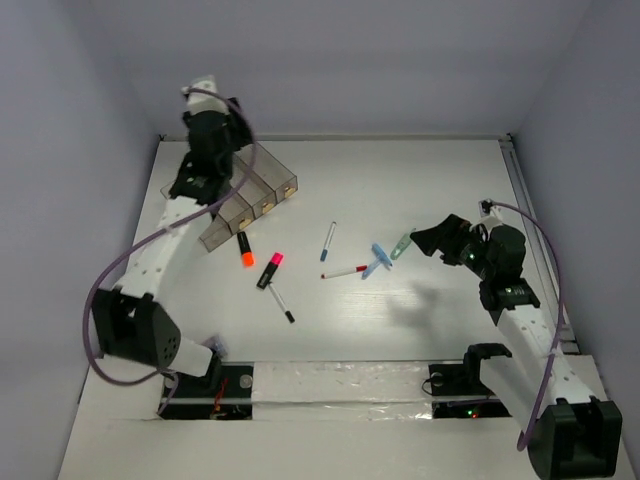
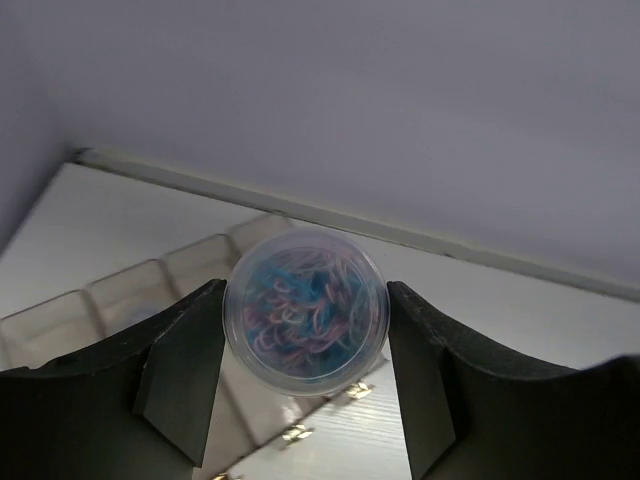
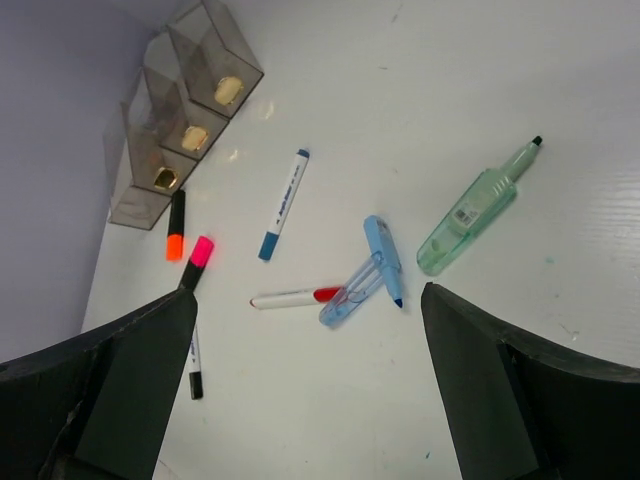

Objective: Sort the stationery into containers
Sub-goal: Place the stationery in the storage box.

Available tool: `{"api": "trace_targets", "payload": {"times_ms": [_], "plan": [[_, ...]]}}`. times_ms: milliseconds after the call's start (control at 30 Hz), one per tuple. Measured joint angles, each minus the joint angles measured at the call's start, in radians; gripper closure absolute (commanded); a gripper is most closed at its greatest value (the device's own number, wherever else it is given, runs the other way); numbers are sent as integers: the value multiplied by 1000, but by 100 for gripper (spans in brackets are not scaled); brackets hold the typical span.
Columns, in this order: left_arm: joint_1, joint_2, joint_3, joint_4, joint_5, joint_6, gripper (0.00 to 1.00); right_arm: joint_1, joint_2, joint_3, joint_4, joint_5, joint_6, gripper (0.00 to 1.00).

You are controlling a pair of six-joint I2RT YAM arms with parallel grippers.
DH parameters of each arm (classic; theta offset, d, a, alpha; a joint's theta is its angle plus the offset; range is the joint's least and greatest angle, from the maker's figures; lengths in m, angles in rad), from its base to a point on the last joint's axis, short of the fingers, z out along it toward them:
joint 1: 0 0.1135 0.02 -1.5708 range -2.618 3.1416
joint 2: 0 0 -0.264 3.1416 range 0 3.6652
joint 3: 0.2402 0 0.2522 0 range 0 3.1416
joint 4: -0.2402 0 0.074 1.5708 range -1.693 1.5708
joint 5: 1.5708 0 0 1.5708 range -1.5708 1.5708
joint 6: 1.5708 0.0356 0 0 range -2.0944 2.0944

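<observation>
From above we see the bins (image 1: pixel 262 186) at the far left of the tabletop (image 1: pixel 420 180) with pens (image 1: pixel 328 241) and highlighters (image 1: pixel 271 270) loose beside them — at the left wrist the left claw (image 2: pixel 305 345) clasps a round tub (image 2: pixel 305 300) of coloured loops over those bins — at the right wrist the right claw (image 3: pixel 307 292) gapes, grasping nothing.

Nothing legible: print on the blue-tipped pen (image 3: pixel 283 203) and a label on the pale-green marker (image 3: pixel 466 216) are too small.
</observation>
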Motion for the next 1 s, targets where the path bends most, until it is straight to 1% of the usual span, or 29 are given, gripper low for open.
{"api": "trace_targets", "payload": {"times_ms": [100, 200, 400, 500, 700, 867, 1000], "plan": [[130, -118, -112, 8, 3, -35, 71, 14, 3, -6, 24, -8, 2, 0], [185, -127, -188, -2, 24, -59, 71, 16, -5, -6, 55, -13, -1, 0], [203, -47, -307, -75, 62, -78, 71, 16, -21, -10, 71, -15, -5, 0], [210, -21, -316, -113, 63, -87, 70, 16, -23, -12, 79, -19, -5, 0], [222, 10, -318, -103, 63, -100, 68, 16, -26, -25, 89, -23, -5, 0], [222, 75, -317, -96, 63, -107, 68, 16, -44, -26, 89, -23, -5, 0], [222, 112, -318, -97, 63, -108, 65, 16, -47, -26, 89, -23, -5, 0]]}}
